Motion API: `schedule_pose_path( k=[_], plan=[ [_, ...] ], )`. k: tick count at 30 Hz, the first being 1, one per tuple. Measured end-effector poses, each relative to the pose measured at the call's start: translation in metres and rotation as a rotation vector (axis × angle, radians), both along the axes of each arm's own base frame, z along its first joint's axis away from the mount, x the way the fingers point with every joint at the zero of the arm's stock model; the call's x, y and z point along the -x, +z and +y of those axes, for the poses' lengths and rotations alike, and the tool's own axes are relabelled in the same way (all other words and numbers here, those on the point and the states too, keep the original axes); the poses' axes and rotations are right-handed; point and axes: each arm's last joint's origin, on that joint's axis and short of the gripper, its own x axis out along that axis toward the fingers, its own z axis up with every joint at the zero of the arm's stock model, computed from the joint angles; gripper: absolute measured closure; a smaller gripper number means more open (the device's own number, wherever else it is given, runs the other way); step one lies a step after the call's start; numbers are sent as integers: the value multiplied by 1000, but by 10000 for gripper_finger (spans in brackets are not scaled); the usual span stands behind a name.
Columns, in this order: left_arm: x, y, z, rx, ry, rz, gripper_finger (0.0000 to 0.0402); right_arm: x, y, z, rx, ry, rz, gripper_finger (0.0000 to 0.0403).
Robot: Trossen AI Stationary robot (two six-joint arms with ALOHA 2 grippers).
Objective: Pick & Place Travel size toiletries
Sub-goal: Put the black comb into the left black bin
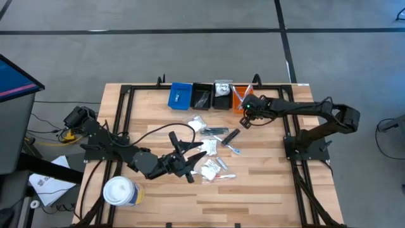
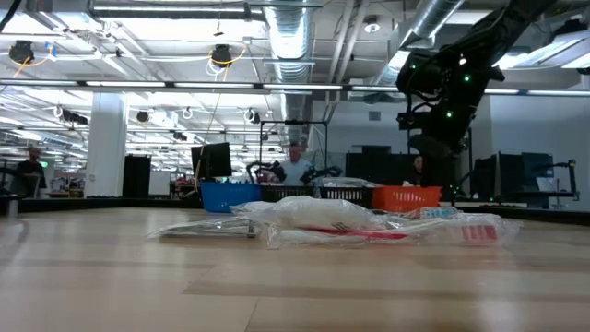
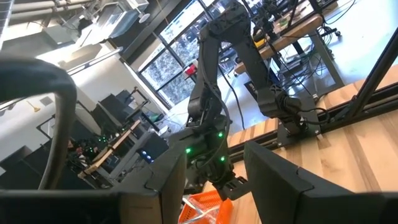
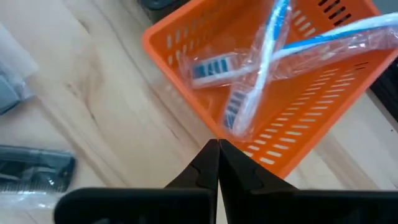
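Observation:
The travel size toiletries [image 1: 212,144] lie in a loose pile mid-table: clear sachets, black combs and wrapped sticks [image 2: 341,223]. Two wrapped blue-and-white toothbrushes [image 4: 261,56] lie inside the orange bin [image 4: 298,124] at the far edge [image 1: 235,96]. My right gripper [image 4: 217,155] is shut with nothing in it. It points steeply down over the bin's near rim and hangs above the bin in the low view [image 2: 433,148]. My left gripper [image 1: 190,155] stands open and level just left of the pile, with nothing between its fingers [image 3: 168,183].
A blue bin [image 1: 180,95], a black bin [image 1: 202,96] and a bin holding white items [image 1: 221,94] stand in a row left of the orange one. A white tub [image 1: 120,191] sits at the near left. Black frame rails [image 1: 120,120] border the table. People stand far behind.

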Motion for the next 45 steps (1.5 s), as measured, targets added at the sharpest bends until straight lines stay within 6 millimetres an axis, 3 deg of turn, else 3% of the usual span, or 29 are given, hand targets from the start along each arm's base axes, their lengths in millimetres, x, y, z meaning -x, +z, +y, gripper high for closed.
schedule_pose_path(
  k=[7, 12, 16, 20, 22, 25, 30, 34, 45],
  plan=[
    [0, 0, 0, -2, 0, 3, 248, -6, 2, 7, 22, 42, -22, 402],
    [0, -1, 0, -2, 0, 5, 248, -17, 2, 31, 27, 235, -3, 402],
    [0, -7, 0, 121, -32, -39, 251, -23, 2, 60, 23, 352, 2, 402],
    [-2, -11, 3, 122, -55, -29, 267, -18, 0, 113, 103, 513, -102, 402],
    [-2, -11, 3, 124, -53, -32, 275, -2, -6, 137, 215, 514, -127, 403],
    [-2, -11, 3, 123, -54, -31, 286, 23, -16, 156, 339, 462, -164, 403],
    [-3, -11, 4, 124, -64, -34, 295, 44, -31, 169, 276, 445, -255, 403],
    [-4, -11, 7, 127, -60, -39, 298, 45, -41, 173, 273, 537, -167, 392],
    [-7, -11, 13, 142, -41, -45, 298, 30, -78, 162, 457, 594, 103, 254]
  ],
)
